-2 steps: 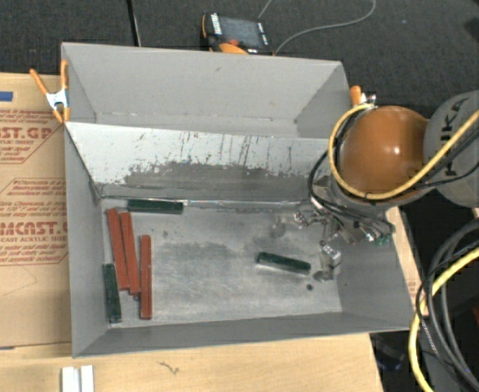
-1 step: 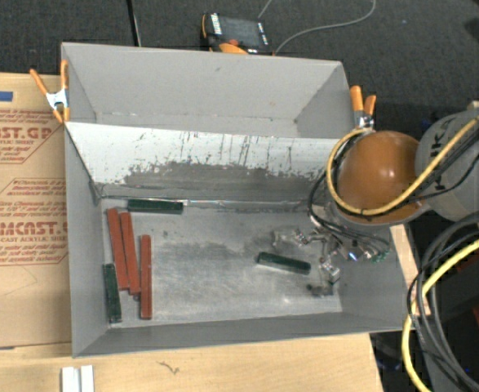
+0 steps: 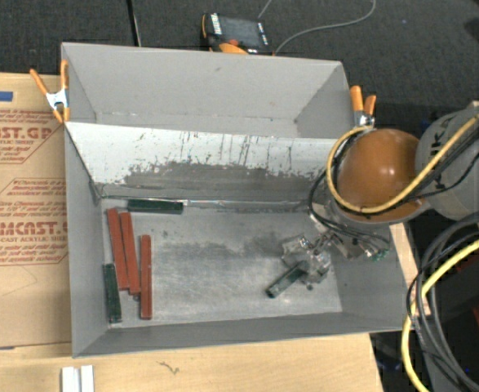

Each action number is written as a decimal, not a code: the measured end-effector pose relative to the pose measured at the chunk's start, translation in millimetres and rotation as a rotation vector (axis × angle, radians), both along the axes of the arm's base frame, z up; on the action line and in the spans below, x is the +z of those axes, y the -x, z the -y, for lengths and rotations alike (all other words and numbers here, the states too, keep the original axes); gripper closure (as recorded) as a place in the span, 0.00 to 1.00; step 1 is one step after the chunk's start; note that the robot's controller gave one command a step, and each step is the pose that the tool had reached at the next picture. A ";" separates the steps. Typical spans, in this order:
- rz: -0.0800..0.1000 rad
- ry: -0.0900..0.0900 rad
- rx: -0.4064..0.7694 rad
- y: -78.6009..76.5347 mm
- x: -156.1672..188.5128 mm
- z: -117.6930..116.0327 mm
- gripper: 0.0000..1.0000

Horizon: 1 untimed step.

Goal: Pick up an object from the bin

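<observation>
Gripper's [image 3: 311,260] down low over the right side of the bin [image 3: 206,337], close to the floor, and its tip is right at the upper end of a short dark green bar [image 3: 285,284]. That bar lies slantwise on the grey floor, with its other end pointing toward the front left. From where I stand I can't tell whether the gripper is open or closed, or whether it has the bar or merely touches it, because the metalwork at its tip is a tangle against the floor.

Over at the front left there's another dark green bar [image 3: 110,292], lying lengthways beside the left wall. Just to its right is a red stick [image 3: 145,276], running the same way and reaching nearly to the front wall. Two more red sticks, the left one [image 3: 115,247] and the right one [image 3: 129,251], lie side by side a little farther back, parallel to the first and pressed close together. The middle of the floor between these and the gripper is bare, scuffed metal.

Farther back, a third dark green bar [image 3: 155,207] lies crosswise at the foot of the sloping rear wall, on the left half. Above the gripper on the right is the arm's rounded orange cover [image 3: 376,174], with a yellow cable [image 3: 330,170] looped round it.
</observation>
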<state>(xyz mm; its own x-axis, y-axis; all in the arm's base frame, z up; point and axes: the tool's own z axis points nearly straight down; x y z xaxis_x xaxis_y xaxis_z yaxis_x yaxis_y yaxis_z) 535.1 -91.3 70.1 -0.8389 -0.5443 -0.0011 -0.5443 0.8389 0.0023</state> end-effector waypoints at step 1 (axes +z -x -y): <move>0.011 0.003 0.035 -12.1 137.8 -5.3 1.00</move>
